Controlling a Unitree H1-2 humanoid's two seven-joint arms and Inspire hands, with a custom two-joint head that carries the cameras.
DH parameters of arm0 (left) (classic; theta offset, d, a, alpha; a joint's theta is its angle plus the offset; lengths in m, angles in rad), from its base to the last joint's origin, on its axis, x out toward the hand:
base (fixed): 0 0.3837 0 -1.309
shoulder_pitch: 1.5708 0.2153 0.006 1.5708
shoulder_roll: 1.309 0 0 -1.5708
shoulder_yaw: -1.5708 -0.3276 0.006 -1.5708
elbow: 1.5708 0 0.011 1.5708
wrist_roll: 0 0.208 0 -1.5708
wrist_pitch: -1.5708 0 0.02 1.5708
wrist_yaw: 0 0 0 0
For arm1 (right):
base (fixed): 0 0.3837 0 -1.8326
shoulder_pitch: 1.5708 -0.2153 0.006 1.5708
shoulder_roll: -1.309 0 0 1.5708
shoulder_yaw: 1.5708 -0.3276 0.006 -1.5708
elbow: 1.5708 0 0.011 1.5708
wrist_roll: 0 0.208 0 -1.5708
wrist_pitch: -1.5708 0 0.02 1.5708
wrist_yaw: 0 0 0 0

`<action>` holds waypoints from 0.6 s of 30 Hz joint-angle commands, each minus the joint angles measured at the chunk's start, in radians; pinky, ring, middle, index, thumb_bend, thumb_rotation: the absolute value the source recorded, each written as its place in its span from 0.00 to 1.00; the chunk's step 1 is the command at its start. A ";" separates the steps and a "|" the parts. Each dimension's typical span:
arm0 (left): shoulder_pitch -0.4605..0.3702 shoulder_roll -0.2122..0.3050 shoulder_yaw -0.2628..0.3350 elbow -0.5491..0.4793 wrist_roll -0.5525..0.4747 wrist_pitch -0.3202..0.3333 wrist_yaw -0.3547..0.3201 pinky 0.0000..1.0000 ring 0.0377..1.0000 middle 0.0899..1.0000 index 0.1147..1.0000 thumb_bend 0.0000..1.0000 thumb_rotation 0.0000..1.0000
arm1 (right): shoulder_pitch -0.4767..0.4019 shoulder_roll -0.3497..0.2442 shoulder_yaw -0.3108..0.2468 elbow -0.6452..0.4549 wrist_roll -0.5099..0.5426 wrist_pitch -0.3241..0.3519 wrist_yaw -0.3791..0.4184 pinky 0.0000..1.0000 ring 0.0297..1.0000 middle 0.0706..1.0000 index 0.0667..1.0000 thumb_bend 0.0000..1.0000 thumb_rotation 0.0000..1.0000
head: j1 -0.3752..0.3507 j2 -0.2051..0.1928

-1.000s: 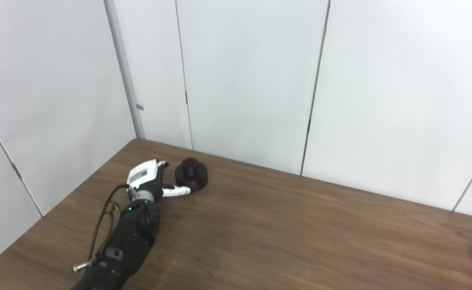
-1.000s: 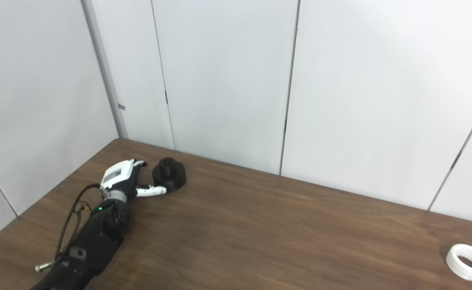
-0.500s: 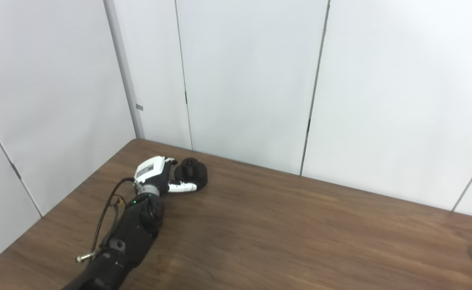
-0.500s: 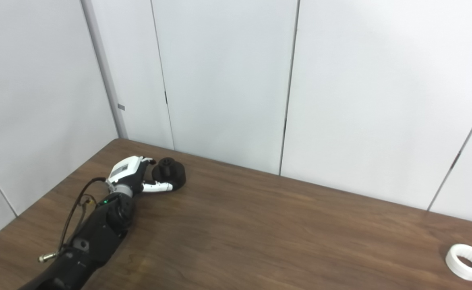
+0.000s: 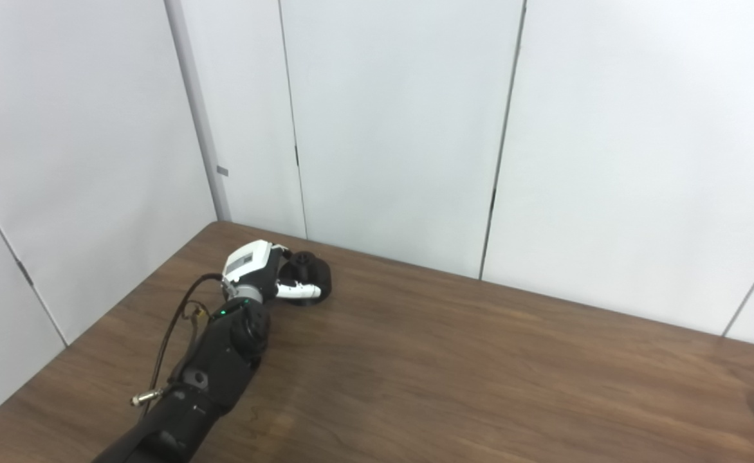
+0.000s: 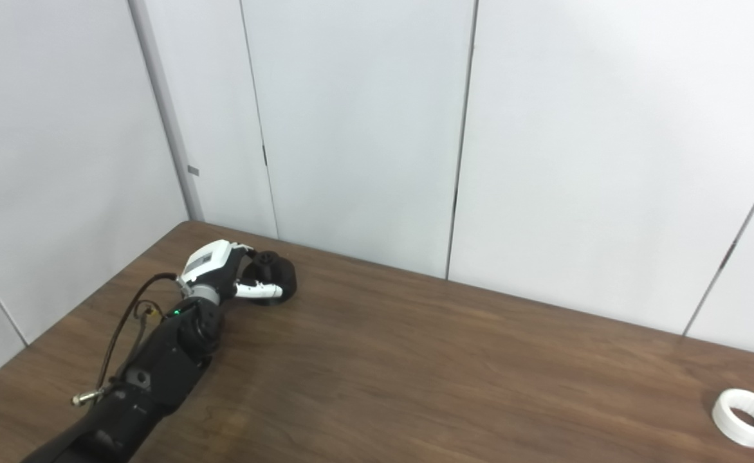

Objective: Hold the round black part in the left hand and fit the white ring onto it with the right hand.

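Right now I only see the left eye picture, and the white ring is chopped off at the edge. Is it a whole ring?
Observer: Yes. The right eye view shows the whole white ring: a full circle lying flat on the table, hole facing up.
Operator: Is there more table past it?
Observer: A thin strip of table shows to its right before that picture ends. The table's own edge is out of view.
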 commanded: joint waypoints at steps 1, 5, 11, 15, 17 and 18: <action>-0.057 0.022 0.000 -0.011 0.007 -0.022 0.034 1.00 1.00 0.94 0.78 1.00 0.49 | 0.004 0.004 -0.006 -0.032 0.017 -0.009 -0.001 0.79 0.88 0.88 0.85 0.85 0.82 | 0.001 0.001; -0.064 0.022 -0.010 0.005 0.011 -0.010 0.032 1.00 1.00 0.94 0.76 1.00 0.50 | 0.005 0.003 -0.007 -0.033 0.017 -0.012 -0.001 0.80 0.88 0.89 0.85 0.84 0.82 | 0.004 0.006; -0.071 0.021 -0.025 0.034 0.016 0.001 0.044 1.00 1.00 0.94 0.78 1.00 0.49 | 0.009 0.000 -0.005 -0.038 0.002 -0.004 -0.007 0.83 0.89 0.90 0.87 0.85 0.83 | 0.004 0.010; -0.077 0.019 -0.034 0.062 0.014 -0.007 0.056 1.00 0.99 0.94 0.78 1.00 0.49 | 0.010 0.001 -0.007 -0.040 0.007 -0.007 -0.006 0.83 0.88 0.90 0.87 0.83 0.83 | 0.003 0.012; -0.078 0.019 -0.039 0.069 0.014 -0.011 0.057 1.00 0.99 0.94 0.79 1.00 0.49 | 0.009 0.001 -0.008 -0.040 0.005 -0.005 -0.008 0.82 0.88 0.89 0.87 0.83 0.83 | 0.003 0.014; -0.081 0.019 -0.041 0.078 0.013 -0.014 0.060 1.00 0.99 0.93 0.79 1.00 0.49 | 0.009 0.002 -0.008 -0.042 0.005 -0.002 -0.010 0.82 0.88 0.89 0.87 0.83 0.83 | 0.003 0.014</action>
